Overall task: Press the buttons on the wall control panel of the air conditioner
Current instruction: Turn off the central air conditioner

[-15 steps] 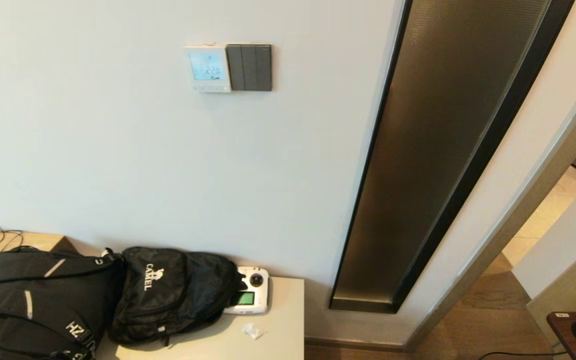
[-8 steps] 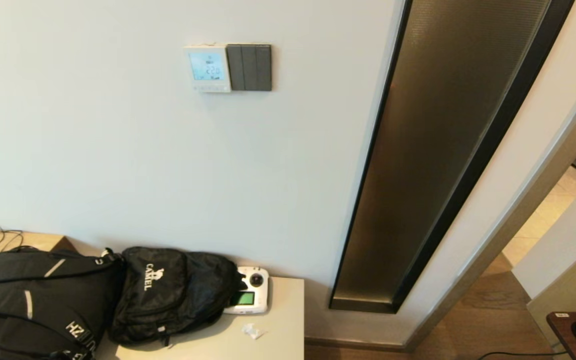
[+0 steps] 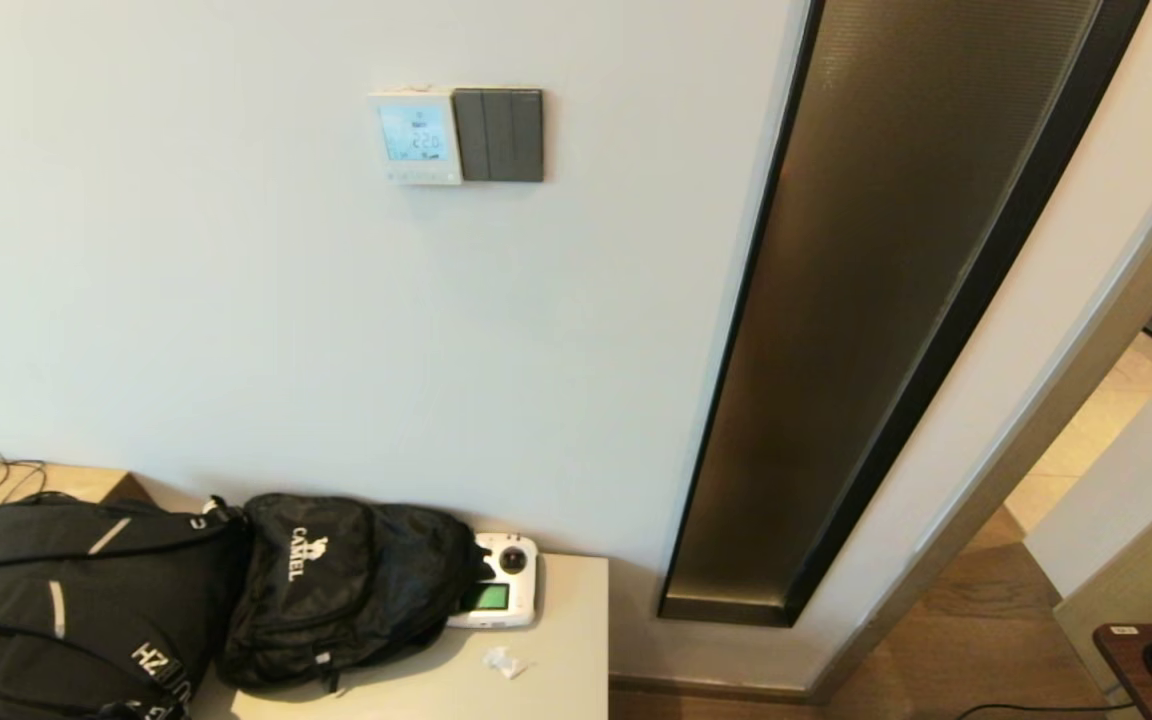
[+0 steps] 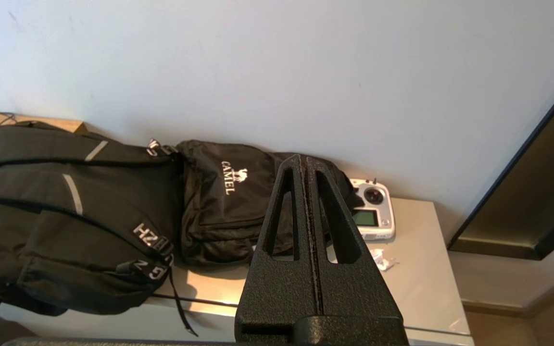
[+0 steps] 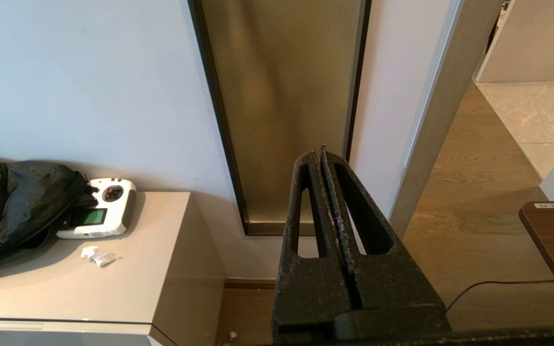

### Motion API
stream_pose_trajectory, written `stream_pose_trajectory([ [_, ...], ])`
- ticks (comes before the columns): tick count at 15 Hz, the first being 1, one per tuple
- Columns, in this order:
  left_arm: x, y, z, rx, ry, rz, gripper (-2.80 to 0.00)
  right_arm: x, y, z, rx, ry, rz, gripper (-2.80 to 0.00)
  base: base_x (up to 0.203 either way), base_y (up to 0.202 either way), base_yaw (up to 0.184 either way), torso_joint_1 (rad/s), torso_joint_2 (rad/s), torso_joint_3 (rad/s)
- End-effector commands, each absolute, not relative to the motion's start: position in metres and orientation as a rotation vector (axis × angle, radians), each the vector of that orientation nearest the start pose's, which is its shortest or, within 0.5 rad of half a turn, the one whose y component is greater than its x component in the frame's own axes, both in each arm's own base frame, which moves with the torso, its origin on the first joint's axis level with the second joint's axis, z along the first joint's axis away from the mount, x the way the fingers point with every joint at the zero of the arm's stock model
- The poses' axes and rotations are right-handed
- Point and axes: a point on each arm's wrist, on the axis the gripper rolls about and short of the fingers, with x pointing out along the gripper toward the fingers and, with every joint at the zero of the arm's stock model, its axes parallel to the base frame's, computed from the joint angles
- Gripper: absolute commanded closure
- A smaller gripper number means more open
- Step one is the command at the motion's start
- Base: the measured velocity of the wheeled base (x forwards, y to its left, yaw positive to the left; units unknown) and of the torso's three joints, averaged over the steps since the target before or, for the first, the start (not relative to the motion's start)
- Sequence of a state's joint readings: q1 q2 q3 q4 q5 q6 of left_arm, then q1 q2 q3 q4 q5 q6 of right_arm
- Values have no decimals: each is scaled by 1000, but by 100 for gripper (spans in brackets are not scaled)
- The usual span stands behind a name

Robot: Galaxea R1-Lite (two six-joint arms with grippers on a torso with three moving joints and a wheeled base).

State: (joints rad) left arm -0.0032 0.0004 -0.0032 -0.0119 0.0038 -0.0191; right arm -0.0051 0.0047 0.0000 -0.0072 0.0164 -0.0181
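Observation:
The white wall control panel hangs high on the pale wall in the head view, its screen lit pale blue with digits. A row of tiny pale buttons runs along its bottom edge. Neither arm shows in the head view. My left gripper is shut and empty, held low in front of the cabinet with the bags, far below the panel. My right gripper is shut and empty, pointing at the base of the tall bronze glass strip. The panel is out of both wrist views.
A dark grey three-rocker switch plate adjoins the panel's right side. Below, a beige cabinet carries two black backpacks, a white handheld remote and a scrap of paper. A dark-framed glass strip stands to the right.

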Motion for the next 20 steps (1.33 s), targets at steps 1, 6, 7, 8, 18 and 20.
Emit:
stream_pose_trajectory([
  [1,-23,0,78,-20,-15,1,0,-22,0,76,-18,-2,12,0,0,0,0,0,0,0],
  [6,-23,0,78,-20,-15,1,0,-22,1,76,-18,-1,11,0,0,0,0,0,0,0],
  [7,-23,0,78,-20,-16,1,0,-22,0,76,-18,0,12,0,0,0,0,0,0,0],
  [8,-23,0,78,-21,-15,1,0,-22,0,76,-18,0,12,0,0,0,0,0,0,0],
  [18,-23,0,78,-22,-16,1,0,-22,0,76,-18,-1,12,0,0,0,0,0,0,0],
  [20,-23,0,78,-22,-17,1,0,-22,0,76,-18,-1,12,0,0,0,0,0,0,0],
])
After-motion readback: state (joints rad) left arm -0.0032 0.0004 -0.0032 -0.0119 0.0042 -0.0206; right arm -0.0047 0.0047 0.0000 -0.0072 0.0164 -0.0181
